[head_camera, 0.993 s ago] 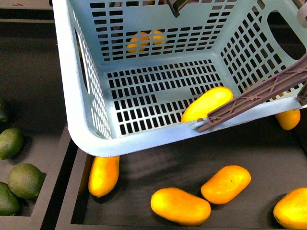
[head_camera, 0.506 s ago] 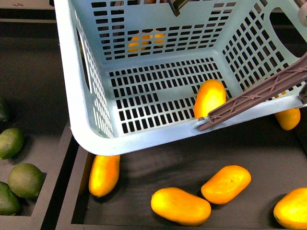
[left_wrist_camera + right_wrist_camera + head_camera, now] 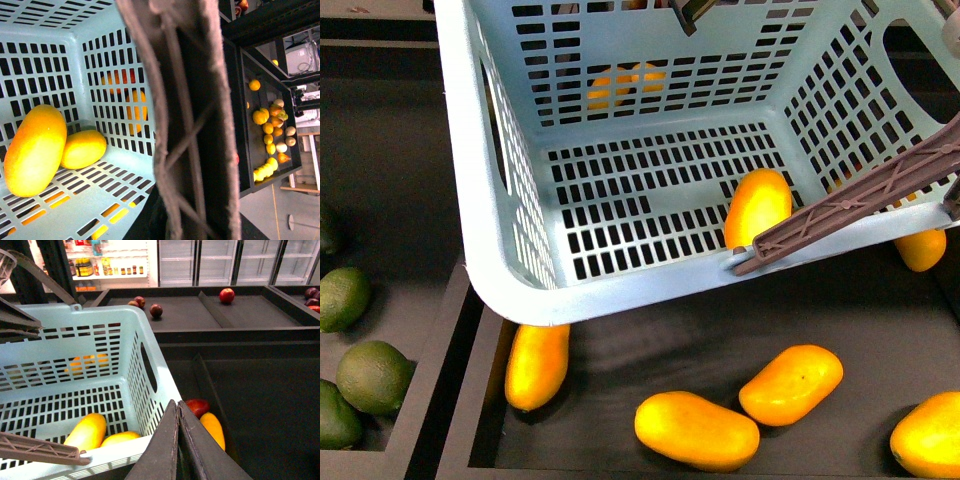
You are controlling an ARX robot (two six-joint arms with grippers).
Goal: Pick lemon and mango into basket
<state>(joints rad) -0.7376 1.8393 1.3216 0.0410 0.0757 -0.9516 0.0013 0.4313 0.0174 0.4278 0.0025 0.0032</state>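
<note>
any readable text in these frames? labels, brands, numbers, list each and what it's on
None can be read.
Shelf bottles and packages at the back in the right wrist view: labels too small and blurred.
basket: no print visible.
mango inside it: no sticker visible.
Front and left wrist views: no text.

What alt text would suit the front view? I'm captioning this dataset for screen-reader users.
A light turquoise slotted basket fills the upper frame, with one yellow-orange mango lying on its floor beside the brown handle. Below the basket, more mangoes lie on a dark shelf, and dark green fruits sit at the left edge. No gripper is visible.
</note>
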